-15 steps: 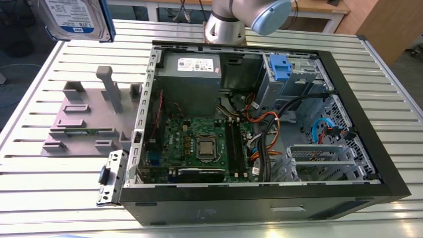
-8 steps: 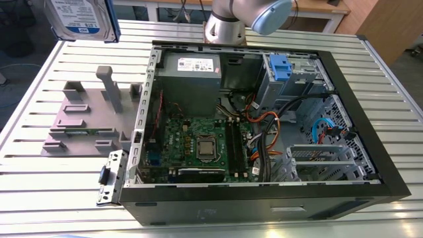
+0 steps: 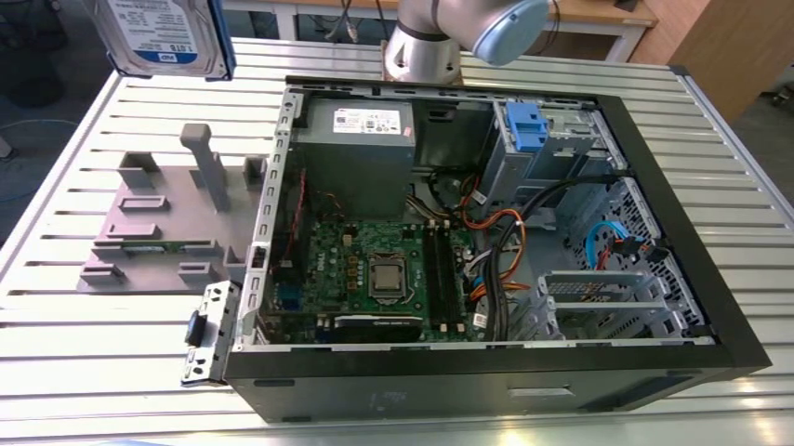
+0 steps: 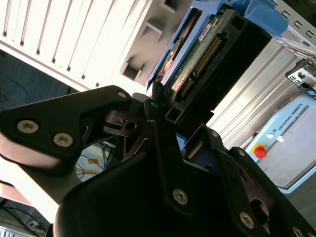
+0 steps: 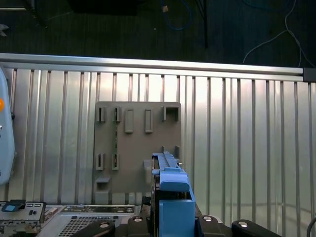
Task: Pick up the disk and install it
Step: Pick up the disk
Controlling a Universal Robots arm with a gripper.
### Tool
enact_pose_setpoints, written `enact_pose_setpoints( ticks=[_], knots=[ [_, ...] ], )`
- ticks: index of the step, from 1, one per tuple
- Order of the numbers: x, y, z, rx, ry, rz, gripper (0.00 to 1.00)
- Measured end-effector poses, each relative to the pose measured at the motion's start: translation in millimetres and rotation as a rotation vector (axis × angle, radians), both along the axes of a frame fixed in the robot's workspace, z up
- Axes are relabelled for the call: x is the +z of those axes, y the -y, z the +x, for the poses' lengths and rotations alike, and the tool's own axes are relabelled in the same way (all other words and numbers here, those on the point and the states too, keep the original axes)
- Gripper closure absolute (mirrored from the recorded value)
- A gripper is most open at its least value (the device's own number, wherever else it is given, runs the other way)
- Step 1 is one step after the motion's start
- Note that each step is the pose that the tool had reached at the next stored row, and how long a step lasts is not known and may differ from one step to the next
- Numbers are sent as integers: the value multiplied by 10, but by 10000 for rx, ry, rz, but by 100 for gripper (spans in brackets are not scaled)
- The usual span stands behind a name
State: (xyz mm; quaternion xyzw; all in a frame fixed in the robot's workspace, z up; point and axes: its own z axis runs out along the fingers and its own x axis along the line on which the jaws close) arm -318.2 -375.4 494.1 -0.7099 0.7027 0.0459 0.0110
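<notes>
The gripper is holding the disk on edge. In the second wrist view its black fingers are pressing in from both sides on one thin end of the drive, narrowed to about the drive's thickness, while the green circuit board and blue bracket are sticking out beyond them. Gripping that end seems to be leaving the long body and bracket rails free of the fingers. In the exterior view the disk is hanging at the upper left, above the slatted surface, with its label facing the camera and nothing else supporting it. The first wrist view is looking straight down past the blue bracket onto the grey stand, so the disk is hovering over the stand, apart from its posts and slots. The open computer case is lying on its side beside the stand, well apart from the disk, leaving its inside reachable from above. Judging by the matching blue plastic, the bay at its far corner is looking like the disk's seat.
</notes>
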Motion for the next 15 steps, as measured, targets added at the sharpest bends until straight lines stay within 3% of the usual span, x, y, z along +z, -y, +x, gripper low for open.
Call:
enact_pose_setpoints(
  ticks=[15],
  knots=[
    [-4,0,163,1,0,0,63]
  ],
)
